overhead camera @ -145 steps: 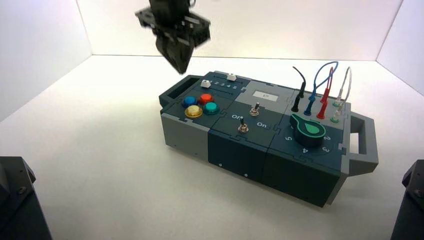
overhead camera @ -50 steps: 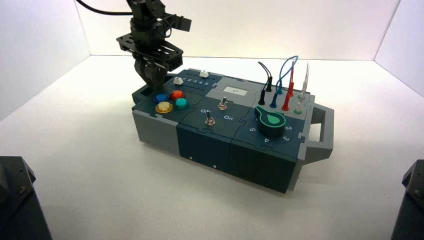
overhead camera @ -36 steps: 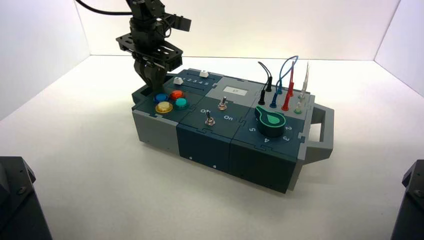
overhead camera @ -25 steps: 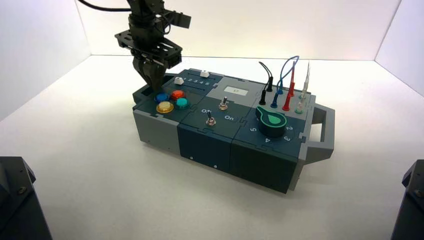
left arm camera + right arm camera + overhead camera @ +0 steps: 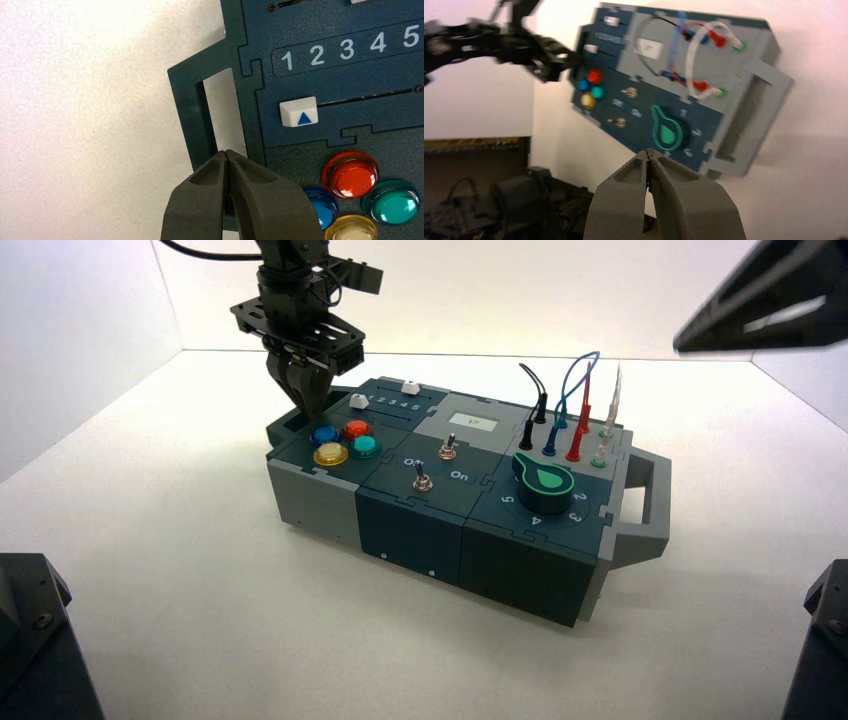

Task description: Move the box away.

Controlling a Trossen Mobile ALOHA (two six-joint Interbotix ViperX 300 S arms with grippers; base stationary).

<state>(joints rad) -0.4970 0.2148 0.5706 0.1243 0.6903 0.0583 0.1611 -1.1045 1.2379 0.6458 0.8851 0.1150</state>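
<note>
Left gripper (image 5: 226, 155), pinched tight on nothing, sat at the box's (image 5: 420, 530) end handle (image 5: 192, 110), likely to push it away.

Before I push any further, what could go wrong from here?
1. The left gripper, shut, sits at the box's end handle, right beside the buttons and a white slider; if it slips sideways, it might press or shift one.
2. Pushing at one end only could turn the box rather than slide it.
3. The right gripper, also shut, hangs above the far end; the upright cables could snag if it descends.
</note>
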